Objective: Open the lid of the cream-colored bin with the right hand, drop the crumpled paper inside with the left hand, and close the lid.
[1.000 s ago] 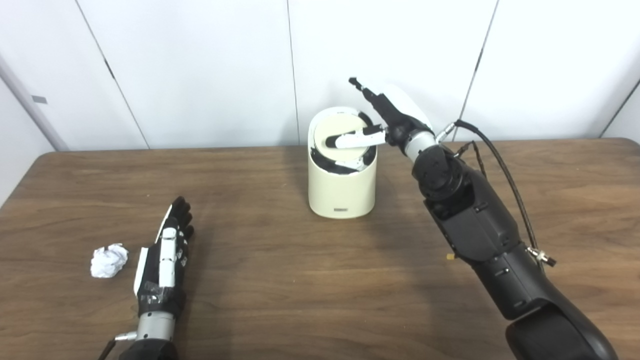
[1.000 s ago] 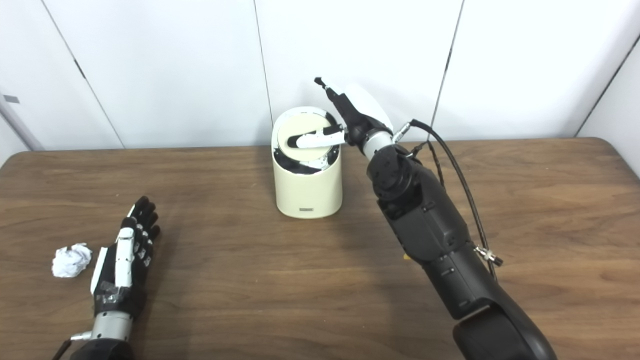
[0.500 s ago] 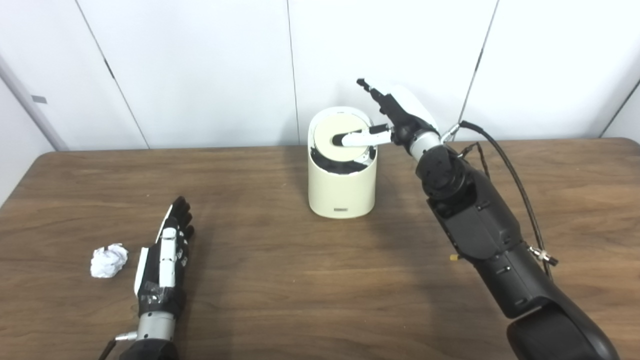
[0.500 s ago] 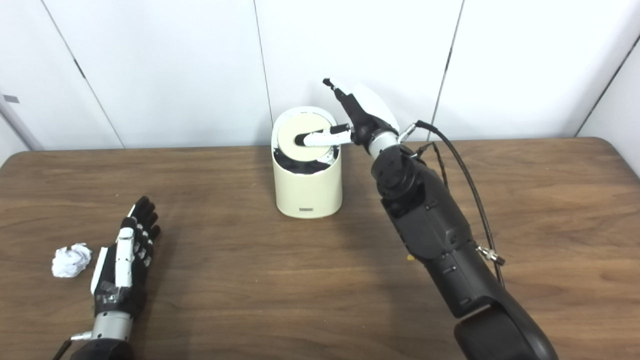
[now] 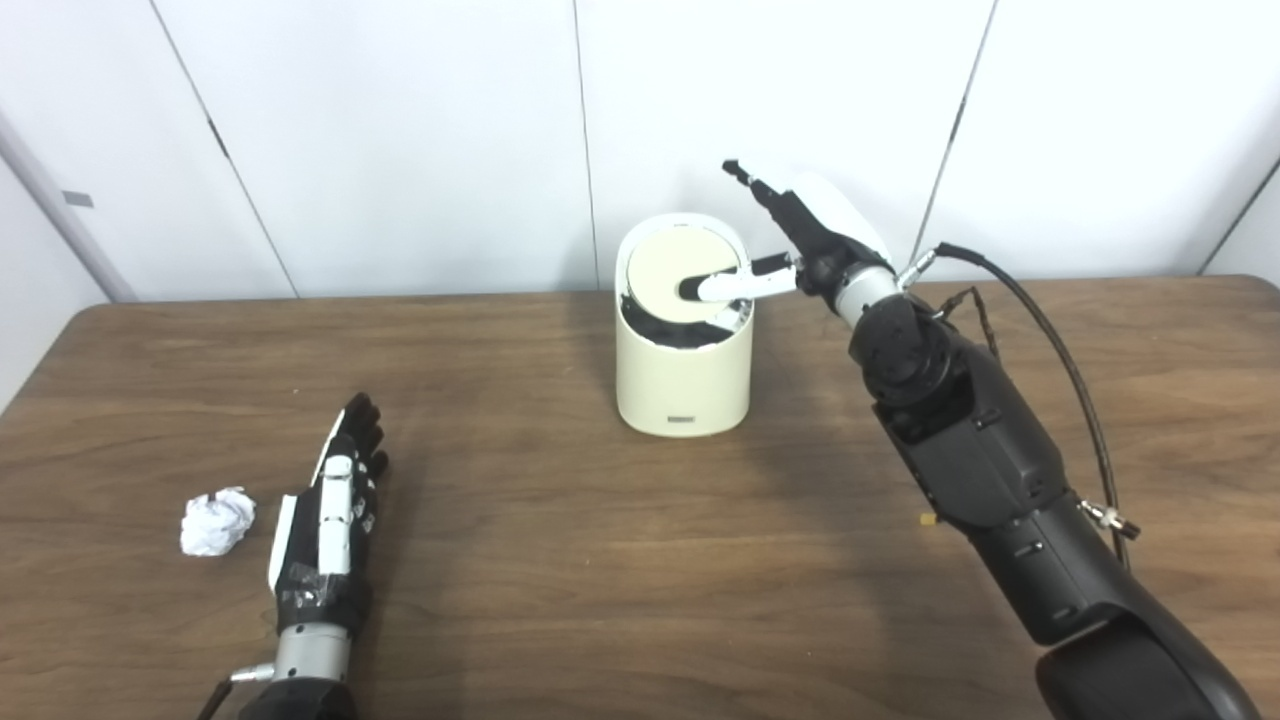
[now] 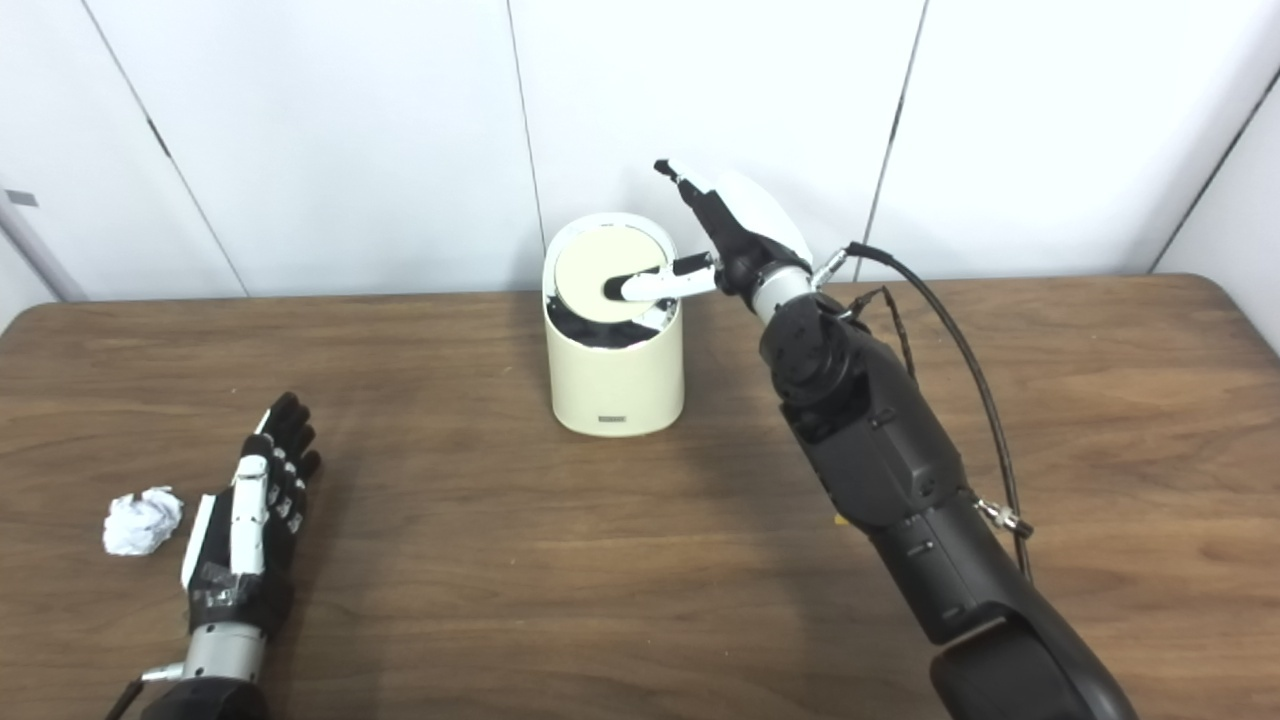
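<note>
A smooth, cream-colored cylindrical plastic bin (image 5: 684,372) stands upright near the back edge of the dark wood-grain desk (image 5: 600,560), in front of flat white wall panels (image 5: 400,140). Its round, matte cream lid (image 5: 672,278) sits tilted in the bin's mouth, with a dark crescent gap showing along the near rim. The right hand (image 5: 800,240), black with glossy white shells, is spread: its thumb reaches over the lid's right side while the fingers (image 5: 752,186) point up and away behind the bin. A black cable (image 5: 1040,330) loops beside the right forearm. At the desk's left front lies a small crumpled white paper ball (image 5: 215,521), rough and creased. Just right of it, not touching, the left hand (image 5: 330,520) is held on its side, fingers straight and close together, holding nothing.
</note>
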